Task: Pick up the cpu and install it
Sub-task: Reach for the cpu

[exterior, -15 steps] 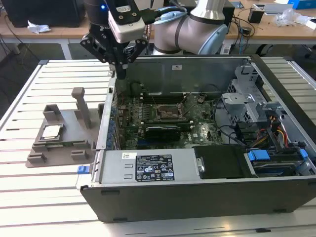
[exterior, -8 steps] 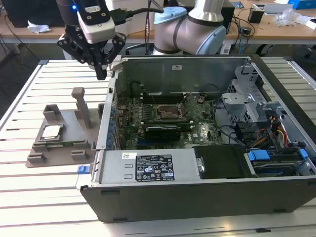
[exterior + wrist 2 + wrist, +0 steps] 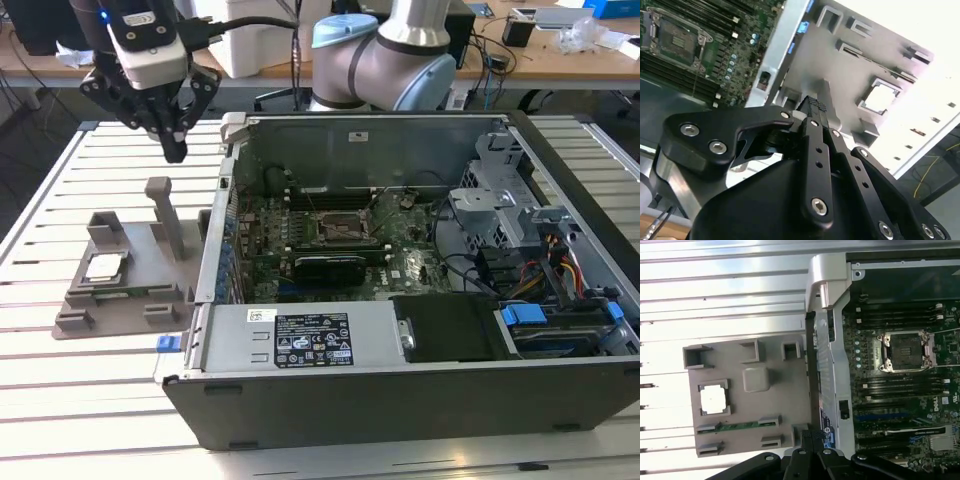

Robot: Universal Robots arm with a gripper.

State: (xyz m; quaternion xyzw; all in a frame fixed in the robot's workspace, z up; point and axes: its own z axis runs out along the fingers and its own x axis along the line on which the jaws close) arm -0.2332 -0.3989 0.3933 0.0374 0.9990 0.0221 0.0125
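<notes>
1. The hand (image 3: 174,150) is hanging in the air above the grey holder tray (image 3: 130,305) with its fingers pointing down. They are pressed together and are pinching nothing.
2. In the first wrist view the hand (image 3: 812,434) is showing over the tray's edge (image 3: 790,405) that is facing the computer case (image 3: 832,365). It is touching neither.
3. The cpu (image 3: 105,266) is lying flat in a square recess of the holder tray, silvery plate facing up. It is sitting at the tray side away from the case, well apart from the hand.
4. The cpu is square, so it is showing no long axis. Its edges are running parallel to the holder tray's edges, seen best in the first wrist view (image 3: 714,400).
5. In the second wrist view the cpu (image 3: 881,98) is glaring bright inside its recess, beyond the closed hand (image 3: 815,106).
6. An upright post (image 3: 160,205) is standing on the holder tray between the cpu and the case, below the hand.
7. The holder tray is resting on the white slatted counter (image 3: 60,400), just beside the open computer case (image 3: 400,390).
8. Beyond the tray, inside the case, the motherboard (image 3: 400,265) is lying exposed with its socket (image 3: 345,228) open. The socket (image 3: 904,351) is showing no chip in it.
</notes>
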